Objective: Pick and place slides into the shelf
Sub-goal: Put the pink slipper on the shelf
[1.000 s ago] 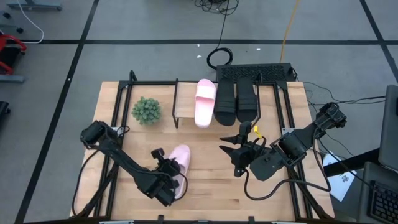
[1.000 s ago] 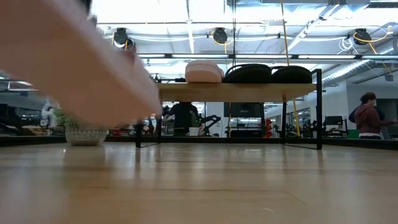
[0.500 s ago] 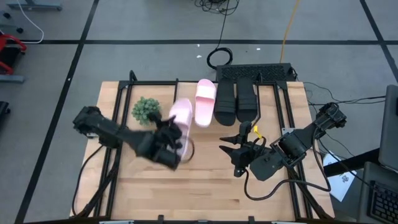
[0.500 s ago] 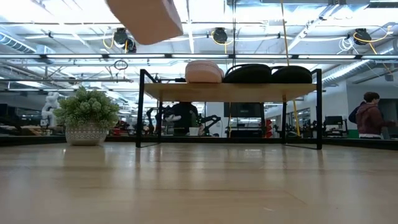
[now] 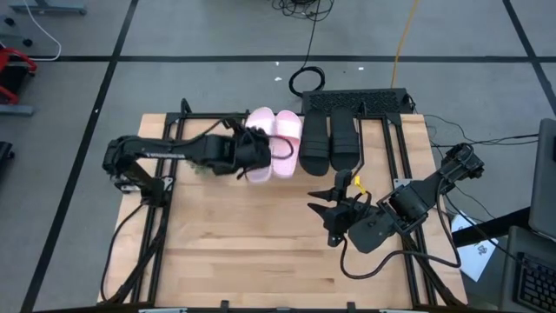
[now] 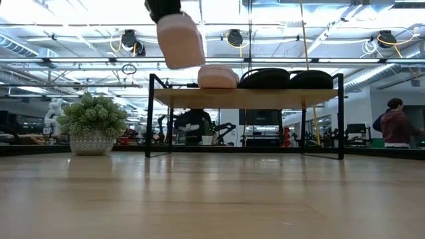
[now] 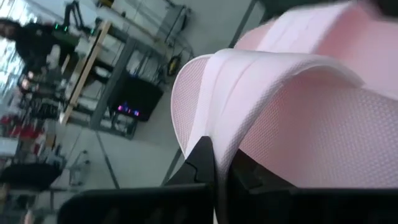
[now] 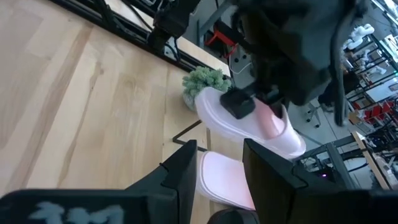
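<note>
No brand, label or writing can be read anywhere in your views.

Your left arm reaches out long and nearly level across the table's far side, and your left gripper [image 5: 246, 152] is clamped on the wide strap of a light pink open-toe slide sandal [image 5: 257, 146]. You hold that sandal in the air, tilted, above the low shelf with a light wood top board and thin black metal legs [image 6: 246, 97]. Just beside the gripper, on the shelf top, lies the second light pink slide [image 5: 287, 142]. Beyond it, also on the board, the two black slide sandals [image 5: 329, 142] lie side by side. Beneath your outstretched arm, a small green potted plant [image 6: 93, 123] stands on the wooden tabletop [image 5: 261, 252].

Your right arm waits high over the table's right side, well apart from the shelf. Your right gripper [image 5: 323, 213] holds nothing and its fingers stand parted.
</note>
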`<move>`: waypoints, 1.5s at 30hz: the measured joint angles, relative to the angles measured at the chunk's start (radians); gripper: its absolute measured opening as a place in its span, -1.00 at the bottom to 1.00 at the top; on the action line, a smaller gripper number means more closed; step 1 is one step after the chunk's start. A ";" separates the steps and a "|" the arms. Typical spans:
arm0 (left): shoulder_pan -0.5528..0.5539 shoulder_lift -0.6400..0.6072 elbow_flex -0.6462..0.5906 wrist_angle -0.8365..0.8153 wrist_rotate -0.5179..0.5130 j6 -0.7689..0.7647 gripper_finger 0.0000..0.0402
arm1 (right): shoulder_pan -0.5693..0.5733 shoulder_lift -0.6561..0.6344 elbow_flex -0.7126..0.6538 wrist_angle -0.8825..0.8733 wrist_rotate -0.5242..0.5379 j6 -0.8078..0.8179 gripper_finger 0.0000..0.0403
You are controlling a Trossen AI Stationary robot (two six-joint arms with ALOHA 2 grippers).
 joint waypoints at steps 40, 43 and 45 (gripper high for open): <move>0.177 -0.068 -0.150 0.258 0.065 0.206 -1.00 | 0.002 0.000 0.000 -0.024 -0.002 0.030 -0.41; 0.194 -0.050 -0.151 0.269 0.071 0.209 -1.00 | 0.002 0.000 0.000 -0.023 -0.002 0.031 -0.41; 0.208 -0.051 -0.151 0.304 0.132 0.205 -1.00 | 0.003 0.000 0.000 -0.023 -0.003 0.030 -0.41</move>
